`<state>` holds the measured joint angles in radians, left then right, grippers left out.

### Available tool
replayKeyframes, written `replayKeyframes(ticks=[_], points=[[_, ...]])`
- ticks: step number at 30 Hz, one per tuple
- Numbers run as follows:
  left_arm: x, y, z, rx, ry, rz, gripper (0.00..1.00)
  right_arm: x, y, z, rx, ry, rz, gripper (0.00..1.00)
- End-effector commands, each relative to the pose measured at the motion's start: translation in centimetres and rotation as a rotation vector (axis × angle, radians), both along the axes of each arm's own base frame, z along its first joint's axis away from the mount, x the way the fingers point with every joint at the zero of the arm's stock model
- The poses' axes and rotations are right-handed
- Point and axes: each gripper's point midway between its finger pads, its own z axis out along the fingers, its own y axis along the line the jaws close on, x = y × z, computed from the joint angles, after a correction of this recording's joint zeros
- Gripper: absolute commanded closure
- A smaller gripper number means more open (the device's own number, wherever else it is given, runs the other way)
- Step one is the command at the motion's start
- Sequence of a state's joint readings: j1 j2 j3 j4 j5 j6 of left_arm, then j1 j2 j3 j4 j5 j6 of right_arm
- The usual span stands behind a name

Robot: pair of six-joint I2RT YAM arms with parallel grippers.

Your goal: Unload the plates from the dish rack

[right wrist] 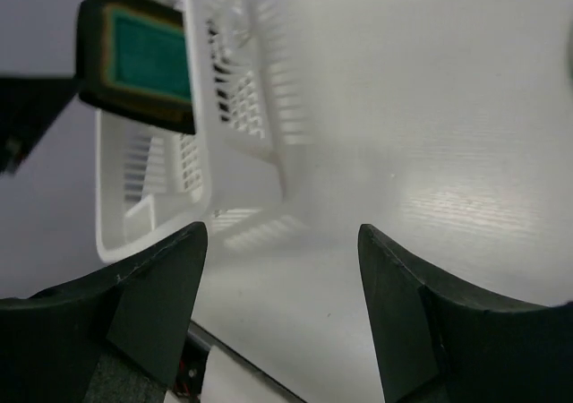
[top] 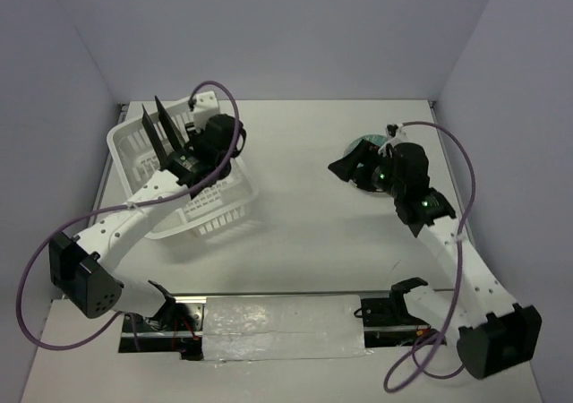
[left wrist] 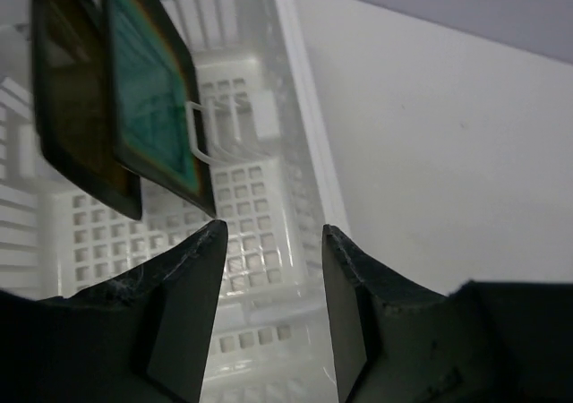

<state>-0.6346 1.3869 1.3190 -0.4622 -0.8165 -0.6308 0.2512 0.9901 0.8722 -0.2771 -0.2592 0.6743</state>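
Two square plates stand in the dish rack, one round plate lies out on the worktop, and both sets of jaws are empty.

At the left of the worktop [top: 304, 233], the white dish rack [top: 210, 208] holds the amber-centred plate [left wrist: 72, 90] and, just beside it, the teal-centred plate [left wrist: 152, 116], both on edge. The left jaws hang over the rack just right of the teal-centred plate, partly open with nothing between them. Well apart to the right, the round plate [top: 367, 140] lies flat on the worktop, mostly hidden by the right arm [top: 450, 251]. The right jaws hover near it, spread wide, gripping nothing.
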Motion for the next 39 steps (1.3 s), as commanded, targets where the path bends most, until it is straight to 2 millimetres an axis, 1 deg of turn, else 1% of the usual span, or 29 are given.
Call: replayKeyframes(ticks=[1, 2, 3, 4, 6, 7, 8, 9, 10, 12, 13, 15, 16, 17, 18, 19, 21, 22, 26, 32, 35, 36, 39], points=[[0.7, 4.4, 3.4, 0.019, -0.042, 0.116, 0.42, -2.6, 1.9, 0.9, 0.012, -0.131, 0.119, 0.25], [0.8, 5.3, 3.9, 0.041, -0.052, 0.141, 0.42, -4.0, 2.4, 0.2, 0.022, -0.144, 0.148, 0.25], [1.0, 5.9, 4.2, 0.048, -0.065, 0.155, 0.42, -4.6, 2.9, 0.4, 0.044, -0.176, 0.185, 0.25], [1.3, 6.6, 4.6, 0.049, -0.083, 0.184, 0.42, -5.3, 3.1, -0.9, 0.051, -0.160, 0.203, 0.25], [1.6, 7.8, 5.2, 0.047, -0.097, 0.229, 0.43, -6.3, 3.6, -0.8, 0.068, -0.192, 0.233, 0.26], [1.7, 8.3, 5.1, 0.050, -0.089, 0.247, 0.44, -6.7, 3.8, -1.4, 0.071, -0.181, 0.251, 0.26], [2.2, 8.4, 5.1, 0.038, -0.086, 0.249, 0.45, -7.0, 4.0, -1.4, 0.078, -0.183, 0.265, 0.26], [2.5, 9.4, 5.0, 0.031, -0.081, 0.272, 0.46, -7.2, 4.2, -1.2, 0.085, -0.191, 0.276, 0.26], [2.9, 9.6, 4.6, 0.031, -0.073, 0.279, 0.48, -7.4, 4.3, -1.2, 0.087, -0.193, 0.287, 0.26], [3.4, 10.3, 4.6, 0.032, -0.074, 0.301, 0.49, -7.5, 4.3, -0.8, 0.093, -0.212, 0.287, 0.25], [3.8, 10.4, 4.1, 0.042, -0.064, 0.305, 0.50, -7.8, 4.4, -0.5, 0.101, -0.225, 0.292, 0.25], [4.5, 10.6, 4.1, 0.047, -0.061, 0.314, 0.50, -8.3, 4.4, -0.1, 0.105, -0.239, 0.306, 0.26], [4.8, 10.9, 3.9, 0.057, -0.055, 0.327, 0.52, -8.7, 4.4, 0.4, 0.104, -0.264, 0.308, 0.26], [5.4, 11.0, 3.0, 0.076, -0.030, 0.335, 0.52, -8.5, 4.0, 0.6, 0.094, -0.277, 0.282, 0.26], [5.8, 11.6, 3.2, 0.084, -0.028, 0.352, 0.52, -8.5, 3.7, 0.7, 0.085, -0.285, 0.273, 0.26], [6.3, 11.7, 2.3, 0.093, -0.005, 0.362, 0.53, -8.7, 3.5, 1.1, 0.084, -0.306, 0.267, 0.26], [7.1, 12.3, 2.1, 0.094, 0.001, 0.364, 0.53, -8.8, 3.3, 1.4, 0.081, -0.318, 0.259, 0.26], [7.4, 12.7, 1.5, 0.103, 0.013, 0.376, 0.53, -9.0, 3.3, 1.6, 0.084, -0.325, 0.264, 0.26], [7.7, 14.3, 1.4, 0.112, 0.023, 0.424, 0.55, -9.3, 3.7, 1.6, 0.094, -0.328, 0.288, 0.26], [7.8, 14.9, 1.9, 0.123, 0.001, 0.442, 0.55, -9.2, 3.9, 1.4, 0.095, -0.320, 0.300, 0.26], [8.0, 15.3, 1.4, 0.142, 0.033, 0.460, 0.55, -9.2, 3.9, 1.4, 0.091, -0.318, 0.296, 0.26], [8.2, 15.3, 1.0, 0.146, 0.045, 0.459, 0.56, -9.3, 3.8, 1.6, 0.091, -0.325, 0.293, 0.26], [8.2, 15.3, 0.6, 0.146, 0.059, 0.464, 0.56, -9.4, 3.7, 1.9, 0.091, -0.339, 0.289, 0.26]])
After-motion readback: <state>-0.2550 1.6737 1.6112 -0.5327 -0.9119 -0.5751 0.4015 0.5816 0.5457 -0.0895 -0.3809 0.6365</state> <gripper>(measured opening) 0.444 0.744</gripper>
